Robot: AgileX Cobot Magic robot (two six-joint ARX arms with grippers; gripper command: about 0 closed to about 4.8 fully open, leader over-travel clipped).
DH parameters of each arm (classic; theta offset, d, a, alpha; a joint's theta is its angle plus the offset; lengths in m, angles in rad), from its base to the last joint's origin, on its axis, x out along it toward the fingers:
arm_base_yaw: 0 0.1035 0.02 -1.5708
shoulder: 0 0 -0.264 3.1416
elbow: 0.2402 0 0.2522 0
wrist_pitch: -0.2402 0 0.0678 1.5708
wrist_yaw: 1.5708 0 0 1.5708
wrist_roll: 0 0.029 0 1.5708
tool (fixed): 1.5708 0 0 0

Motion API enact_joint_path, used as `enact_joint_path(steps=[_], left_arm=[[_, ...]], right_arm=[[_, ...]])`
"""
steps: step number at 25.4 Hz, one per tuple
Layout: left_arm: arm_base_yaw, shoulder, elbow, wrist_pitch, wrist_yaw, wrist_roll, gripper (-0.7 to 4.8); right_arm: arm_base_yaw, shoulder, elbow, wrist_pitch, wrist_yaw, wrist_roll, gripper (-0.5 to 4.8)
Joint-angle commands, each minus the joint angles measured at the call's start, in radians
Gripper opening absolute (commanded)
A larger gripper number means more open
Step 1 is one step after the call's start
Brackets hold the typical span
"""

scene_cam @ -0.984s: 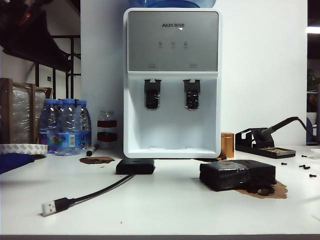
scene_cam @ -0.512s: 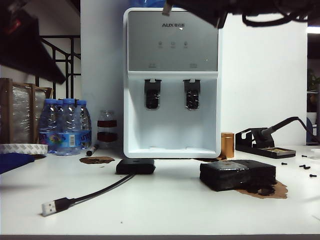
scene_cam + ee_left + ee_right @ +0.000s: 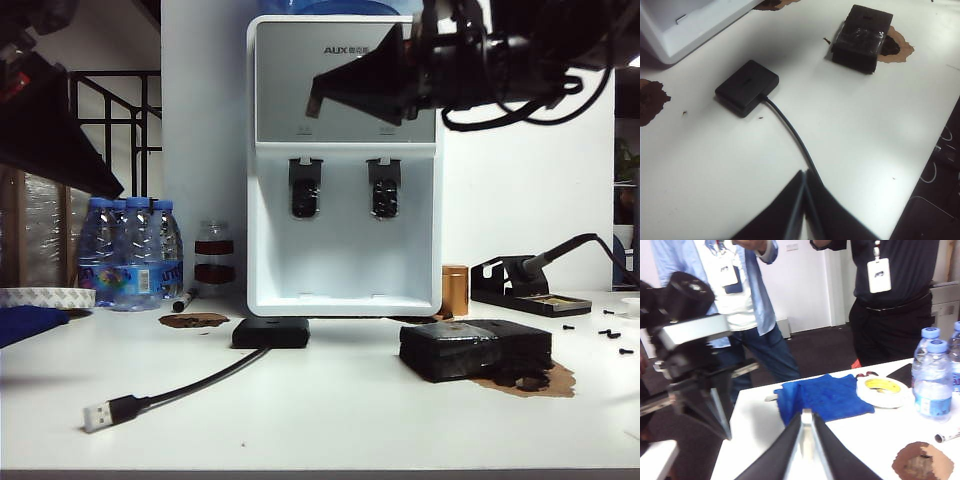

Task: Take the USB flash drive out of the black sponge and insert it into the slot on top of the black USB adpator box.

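Above the table [image 3: 330, 420], both grippers' fingers together, left [image 3: 803, 176], right [image 3: 806, 414]; drive in right gripper.

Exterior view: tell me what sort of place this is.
Probably an office or lab workbench used for electronics work. A water dispenser stands at the back of the white table, a soldering iron stand sits at the right, and the right wrist view shows people wearing ID badges.

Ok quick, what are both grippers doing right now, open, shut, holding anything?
Left gripper: shut, empty, above the table near the box's cable.
Right gripper: shut, holding the USB flash drive, high in front of the water dispenser.
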Motion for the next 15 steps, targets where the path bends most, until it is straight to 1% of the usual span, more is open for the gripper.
enact_joint_path(steps=[1,6,15], left_arm=[[0.000,-0.003,0.002,0.008,0.007,0.004,-0.05],[0.000,-0.003,0.002,0.005,0.007,0.004,-0.05],[0.000,-0.003,0.002,-0.004,0.007,0.003,-0.05]], right_arm=[[0.012,0.055,0.042,0.008,-0.001,-0.015,-0.02],[0.032,0.139,0.057,0.008,-0.003,-0.031,-0.02],[0.037,0.228,0.056,0.007,-0.002,-0.079,-0.02]])
